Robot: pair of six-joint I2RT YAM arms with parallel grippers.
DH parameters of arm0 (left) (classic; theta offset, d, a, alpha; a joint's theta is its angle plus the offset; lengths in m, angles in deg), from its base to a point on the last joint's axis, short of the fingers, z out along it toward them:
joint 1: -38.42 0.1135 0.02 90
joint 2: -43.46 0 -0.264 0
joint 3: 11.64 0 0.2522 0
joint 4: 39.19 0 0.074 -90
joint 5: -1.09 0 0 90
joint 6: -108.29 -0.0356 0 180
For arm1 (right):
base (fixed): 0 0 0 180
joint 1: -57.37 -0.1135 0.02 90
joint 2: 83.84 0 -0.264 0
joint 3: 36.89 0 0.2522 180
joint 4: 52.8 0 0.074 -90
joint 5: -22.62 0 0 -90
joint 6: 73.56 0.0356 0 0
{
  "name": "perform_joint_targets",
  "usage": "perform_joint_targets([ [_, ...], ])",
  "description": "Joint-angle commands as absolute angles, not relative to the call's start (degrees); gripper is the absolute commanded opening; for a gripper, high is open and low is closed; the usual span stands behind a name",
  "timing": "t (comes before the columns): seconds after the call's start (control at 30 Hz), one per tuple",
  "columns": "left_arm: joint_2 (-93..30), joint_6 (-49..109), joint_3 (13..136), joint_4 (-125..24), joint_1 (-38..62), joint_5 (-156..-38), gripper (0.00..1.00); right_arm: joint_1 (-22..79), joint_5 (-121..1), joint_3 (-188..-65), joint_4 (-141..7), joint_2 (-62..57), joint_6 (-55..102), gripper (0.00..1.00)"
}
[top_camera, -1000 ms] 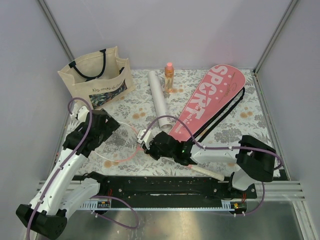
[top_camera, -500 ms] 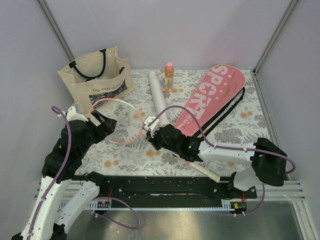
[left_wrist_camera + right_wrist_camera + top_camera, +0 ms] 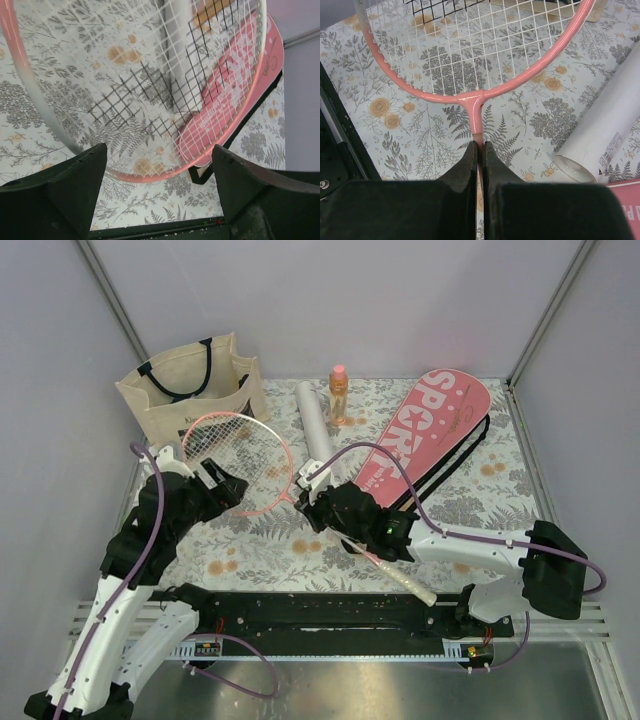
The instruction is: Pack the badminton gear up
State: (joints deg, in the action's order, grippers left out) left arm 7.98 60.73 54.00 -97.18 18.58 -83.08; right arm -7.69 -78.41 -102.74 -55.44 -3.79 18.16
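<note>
My right gripper [image 3: 309,503] [image 3: 481,146] is shut on the thin shaft of a pink-framed racket [image 3: 237,462], just below its throat [image 3: 475,98]. The racket's white handle [image 3: 408,583] trails toward the near edge. Its strung head hangs over the left of the table, near the tote. My left gripper [image 3: 228,489] [image 3: 159,148] stands open at the head's near rim [image 3: 150,175], which shows between the two fingers without either touching it. The long white tube [image 3: 317,428] [image 3: 607,132] lies in the middle. The pink "SPORT" cover [image 3: 428,433] [image 3: 235,95] lies at the right.
A beige tote bag [image 3: 190,390] with black straps stands at the back left. An orange bottle with a pink cap [image 3: 339,395] stands upright to the right of the tube's far end. The cover's black strap [image 3: 455,465] runs along its right side. Grey walls enclose the floral table.
The right gripper has carried the racket away from the near edge, its head swinging toward the tote. The left arm has followed, and its jaws have narrowed slightly.
</note>
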Motion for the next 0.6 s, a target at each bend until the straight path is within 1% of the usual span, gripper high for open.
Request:
perform_joint_targets([
  [0.0, 9.3, 61.5, 54.4, -95.1, 18.6, -88.5, 0.90, -6.1, -82.1, -104.0, -50.9, -6.5, 21.9, 0.00],
  [0.1, 10.8, 62.7, 57.1, -95.9, 18.7, -91.6, 0.90, -4.7, -82.6, -103.9, -51.3, -7.2, 22.8, 0.00],
  [0.27, 13.2, 62.2, 57.7, -96.9, 18.6, -89.1, 0.91, -3.3, -82.3, -104.0, -52.0, -9.4, 22.2, 0.00],
  [0.37, 13.7, 61.0, 54.4, -91.9, 18.6, -87.8, 0.90, -3.2, -80.4, -104.1, -52.0, -10.9, 22.7, 0.00],
  [0.57, 13.1, 59.3, 50.6, -78.5, 18.6, -90.8, 0.89, -3.2, -74.9, -103.7, -51.1, -12.7, 25.6, 0.00],
])
